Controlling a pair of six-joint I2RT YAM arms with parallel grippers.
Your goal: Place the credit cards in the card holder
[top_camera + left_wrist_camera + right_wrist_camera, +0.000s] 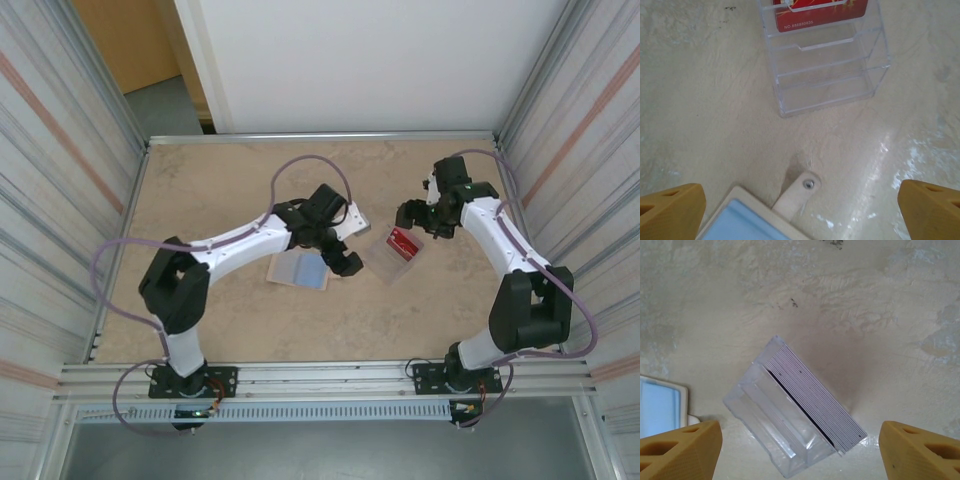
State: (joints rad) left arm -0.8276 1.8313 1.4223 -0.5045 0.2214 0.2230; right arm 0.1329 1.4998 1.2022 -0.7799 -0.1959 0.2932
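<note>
The red credit cards (pixel 404 240) stand in a clear plastic case (pixel 393 256) at mid-table; in the left wrist view the cards (pixel 820 12) show at the top inside the case (pixel 827 65). The beige card holder (pixel 300 270) lies open to the case's left, blue pockets up. Its snap tab (pixel 801 191) and blue pocket (pixel 742 222) show in the left wrist view. My left gripper (pixel 342 258) (pixel 801 202) hangs open over the holder's right edge, empty. My right gripper (pixel 415 218) (pixel 800 440) is open above the case (pixel 790 425), empty. The holder's corner (pixel 660 407) shows at the left.
Corrugated metal walls (pixel 60 180) stand along the left and right of the beige table (pixel 220 190), and an aluminium rail (pixel 320 375) runs along its near edge. The edges of the stacked cards face up towards the right wrist camera.
</note>
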